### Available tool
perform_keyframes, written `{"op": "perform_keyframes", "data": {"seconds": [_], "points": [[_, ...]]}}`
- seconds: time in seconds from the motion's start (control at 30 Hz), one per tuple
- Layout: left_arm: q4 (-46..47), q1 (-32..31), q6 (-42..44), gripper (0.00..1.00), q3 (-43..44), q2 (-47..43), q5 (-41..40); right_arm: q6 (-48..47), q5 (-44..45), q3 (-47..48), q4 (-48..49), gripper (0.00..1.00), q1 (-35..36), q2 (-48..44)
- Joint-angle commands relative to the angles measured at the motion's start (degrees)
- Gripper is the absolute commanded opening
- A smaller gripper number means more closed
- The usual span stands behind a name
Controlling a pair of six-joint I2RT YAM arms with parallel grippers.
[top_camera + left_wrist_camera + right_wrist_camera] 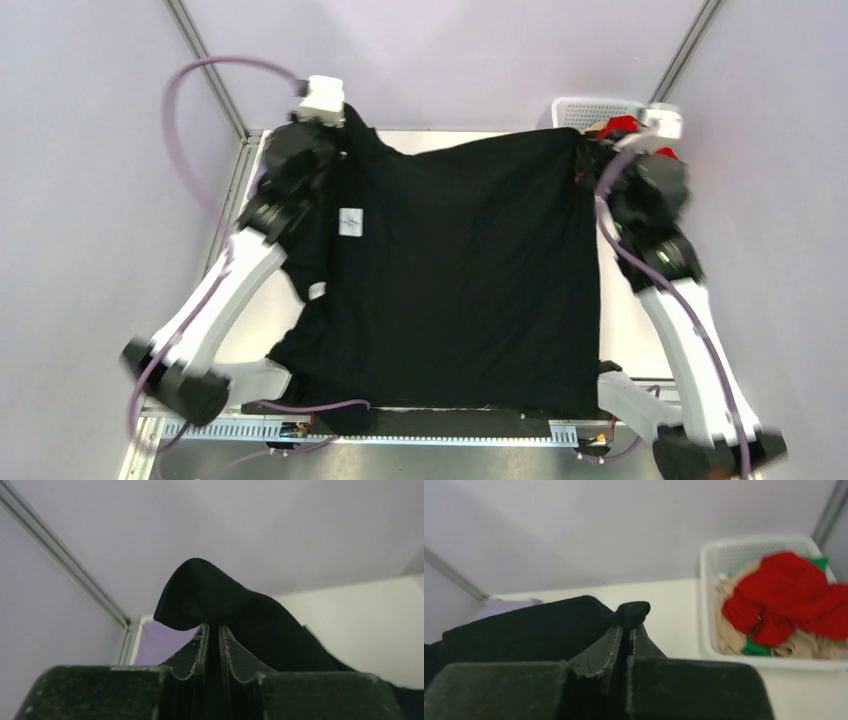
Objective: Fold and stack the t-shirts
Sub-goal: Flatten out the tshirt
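- black t-shirt (460, 270) drapes across most of the table (622, 310)
- left fingers (197, 647) clamped on its far left corner; right fingers (610, 647) pinching the far right corner
- red t-shirt (789, 595) piled in the basket (706, 605), far right

The large black cloth t-shirt (470, 280) covers most of the bench (622, 325); the white plastic mesh basket (590, 108) stands behind it, at the far-right corner.

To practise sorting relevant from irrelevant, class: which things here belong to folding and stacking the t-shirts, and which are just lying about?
Belong to the job:
black t-shirt, pinched by left gripper and right gripper
red tee
tan tee
green tee
lavender tee

Just lying about:
white mesh basket, holding three tees
table
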Motion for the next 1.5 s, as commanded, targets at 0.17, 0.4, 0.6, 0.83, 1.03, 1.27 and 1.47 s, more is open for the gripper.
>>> {"op": "perform_keyframes", "data": {"seconds": [0.17,0.4,0.6,0.83,1.03,1.27,1.47], "points": [[-0.3,12.2,-7.7,0.74,10.7,48.5,1.2,0.9,12.6,-0.4,13.1,0.22,-6.1,41.9],[-12.8,12.5,-10.6,1.00,31.9,56.9,5.2,0.2,15.1,11.7,5.4,0.99,-2.6,50.5],[-17.4,12.5,-21.4,1.00,18.8,44.0,14.2,4.9,10.1,0.1,3.7,1.00,1.7,40.4],[-16.5,12.5,-32.1,1.00,-8.1,26.4,27.5,12.1,-1.3,-15.6,1.5,1.00,2.9,28.9],[-15.6,12.5,-37.8,1.00,-19.4,23.6,27.4,17.3,-5.1,-23.5,1.5,1.00,3.2,28.7],[-11.7,15.9,-41.9,1.00,-22.6,31.7,27.6,19.6,0.7,-26.0,4.2,1.00,2.7,36.2],[-13.6,19.6,-41.2,1.00,-19.2,39.2,24.1,21.3,2.1,-25.1,4.5,1.00,-0.2,42.5]]}}
